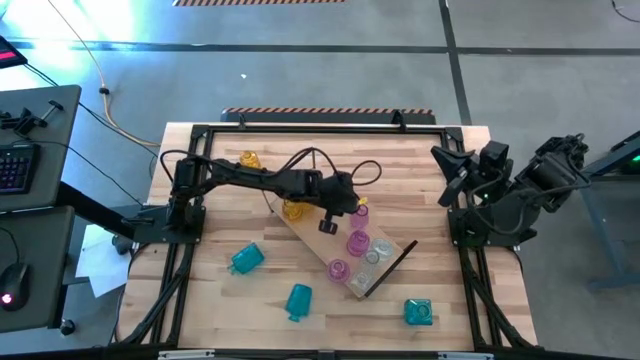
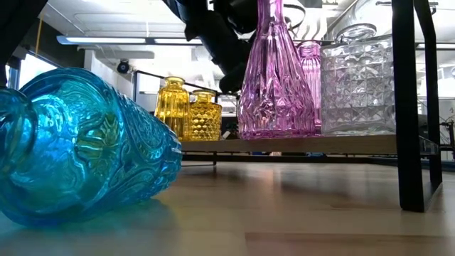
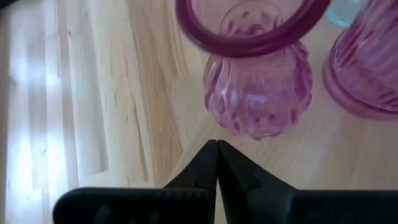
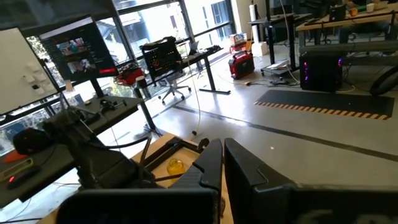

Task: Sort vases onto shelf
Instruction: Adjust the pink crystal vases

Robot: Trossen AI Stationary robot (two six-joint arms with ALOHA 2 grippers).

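Pink vases stand on your shelf; left hand shut, empty; teal vases remain on counter.

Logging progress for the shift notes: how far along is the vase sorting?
Partly done. The shelf already carries three pink vases, two clear vases and a yellow vase. The left gripper, fingers shut and empty, hovers beside a pink one. Three teal vases and another yellow vase remain on the table. The right gripper waits aside.

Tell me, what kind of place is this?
Probably a robotics lab or workshop: a wooden table with two robot arms, desks with monitors and an office chair, and hazard tape on the concrete floor.
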